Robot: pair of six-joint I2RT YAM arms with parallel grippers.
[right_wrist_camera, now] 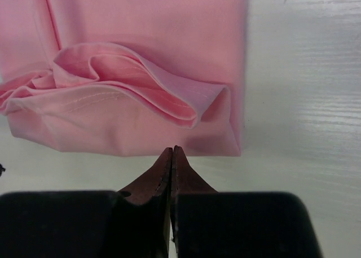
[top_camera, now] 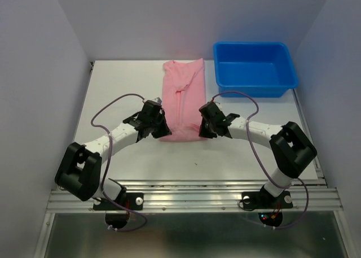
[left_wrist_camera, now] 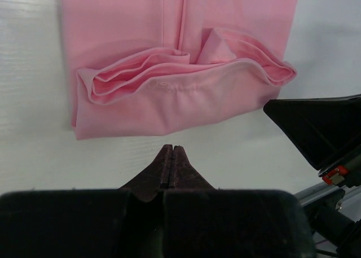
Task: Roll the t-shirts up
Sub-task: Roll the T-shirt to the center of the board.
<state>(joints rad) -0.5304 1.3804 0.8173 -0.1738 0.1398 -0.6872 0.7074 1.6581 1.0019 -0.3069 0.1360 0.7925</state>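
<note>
Jaws, left and right, sit pressed together, empty, beside the rolled end of the t-shirt (left_wrist_camera: 180,38).

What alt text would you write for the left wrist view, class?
A thin light pink fabric t-shirt lies on a white table, its near end loosely rolled. The left arm's dark tool is shut just short of it.

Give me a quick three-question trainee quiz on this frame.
1. True or false: the left end effector grips the pink t-shirt.
2. The blue bin holds: A) nothing, B) a shirt, C) a tool.
3. Fill in: the right end effector is ____ (open/shut).

Key: 1. False: it is shut and empty, just short of the shirt's folded near edge. 2. A. 3. Shut.
</note>
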